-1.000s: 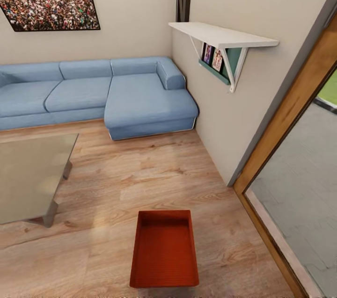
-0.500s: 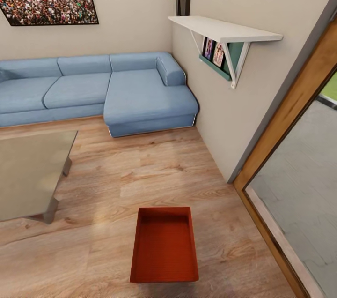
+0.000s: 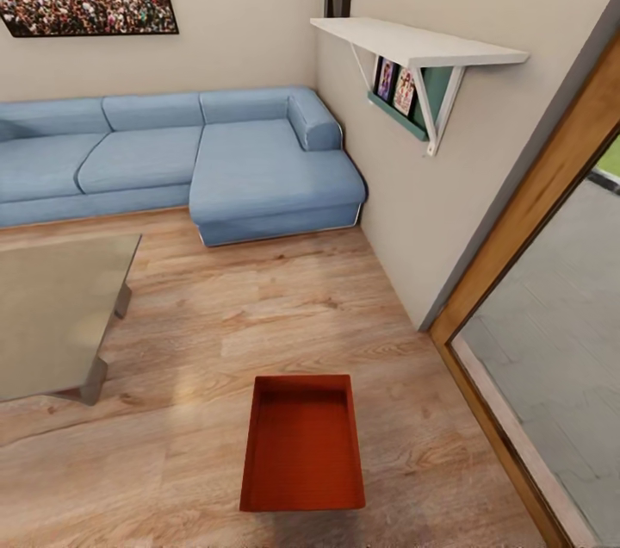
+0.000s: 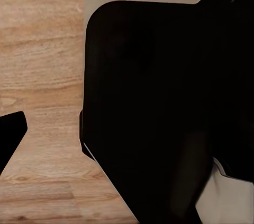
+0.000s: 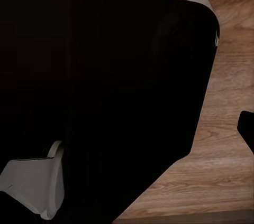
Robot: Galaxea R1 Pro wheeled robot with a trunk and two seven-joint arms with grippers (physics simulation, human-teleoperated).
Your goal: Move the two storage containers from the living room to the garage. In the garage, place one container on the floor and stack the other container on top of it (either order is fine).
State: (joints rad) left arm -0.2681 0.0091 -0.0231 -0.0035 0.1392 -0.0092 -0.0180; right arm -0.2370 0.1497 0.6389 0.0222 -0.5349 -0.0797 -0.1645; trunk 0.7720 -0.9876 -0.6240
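Since a second ago the head view has shifted, everything sliding slightly upward. One orange-red storage container (image 3: 302, 443) lies open-topped on the light wood-plank floor (image 3: 215, 333) at 6 o'clock. Blue sectional sofa (image 3: 185, 160) at 11 o'clock, glass-topped table (image 3: 52, 311) at 9 o'clock, wood-framed glass door (image 3: 542, 289) at 3 o'clock. Neither gripper's grip can be told.

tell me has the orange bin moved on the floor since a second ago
No. The storage container sits slightly higher in the head view, but the sofa and glass table shifted up with it, so the camera moved, not the bin.
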